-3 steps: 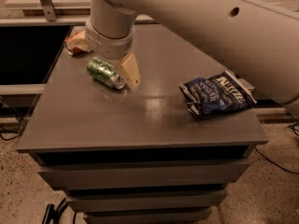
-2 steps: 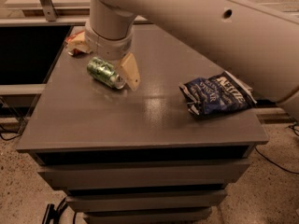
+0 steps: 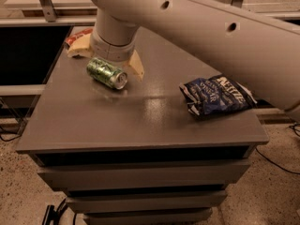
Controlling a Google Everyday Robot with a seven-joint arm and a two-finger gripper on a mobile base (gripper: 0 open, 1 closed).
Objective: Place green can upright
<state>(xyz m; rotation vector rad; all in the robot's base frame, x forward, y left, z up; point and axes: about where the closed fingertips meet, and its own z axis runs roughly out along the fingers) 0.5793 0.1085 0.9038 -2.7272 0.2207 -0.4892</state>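
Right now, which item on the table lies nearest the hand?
The green can, on its side, close beside the hand; the blue chip bag lies far right.

Grey counter (image 3: 140, 121) with drawers (image 3: 140, 175) on a speckled floor (image 3: 281, 186), dimly lit; the gripper (image 3: 107, 62) hangs over its far-left part.

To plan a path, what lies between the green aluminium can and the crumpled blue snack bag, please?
In the camera view, only bare grey tabletop separates green can and blue bag; the open pincer hangs by the can.
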